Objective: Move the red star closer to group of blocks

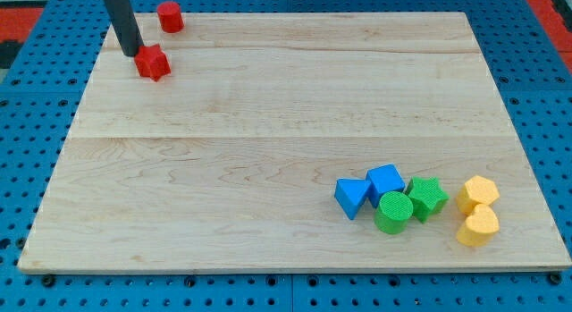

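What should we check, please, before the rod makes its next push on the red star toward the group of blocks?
1. My tip sits at the red star, on its upper-left side: ok.
2. Tip actually touching the star: cannot tell.
3. Red cylinder apart from the star, above it: ok.
4. Group in the lower right (blue triangle, blue cube, green cylinder, green star): ok.
5. Star close to that group: not ok.

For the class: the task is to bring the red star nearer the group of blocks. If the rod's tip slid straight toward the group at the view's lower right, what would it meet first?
My tip sits at the red star's upper-left edge, seemingly touching it, so it meets the star first.
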You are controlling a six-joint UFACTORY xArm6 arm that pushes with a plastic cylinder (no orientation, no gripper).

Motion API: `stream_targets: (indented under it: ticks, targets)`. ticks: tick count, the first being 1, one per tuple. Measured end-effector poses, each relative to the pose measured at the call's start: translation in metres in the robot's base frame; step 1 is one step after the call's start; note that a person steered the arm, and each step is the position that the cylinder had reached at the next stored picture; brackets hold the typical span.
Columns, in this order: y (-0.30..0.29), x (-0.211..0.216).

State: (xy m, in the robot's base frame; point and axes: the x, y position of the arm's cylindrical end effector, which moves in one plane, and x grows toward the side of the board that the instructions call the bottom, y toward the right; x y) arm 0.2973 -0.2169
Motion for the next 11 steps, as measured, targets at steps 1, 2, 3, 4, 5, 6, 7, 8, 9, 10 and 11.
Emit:
stream_targets:
  ticks: [1,2,3,4,5,6,7,8,9,10,11]
  targets:
    - [0.110,0.031]
    - [0.123,0.049]
    - [0.087,0.009]
    - [0.086,0.054]
    - [0.151,0.087]
    - [0.145,0.101]
    - [0.102,0.115]
    - [0.136,0.161]
    - [0.221,0.177]
    - [0.185,0.162]
    - [0.170,0.132]
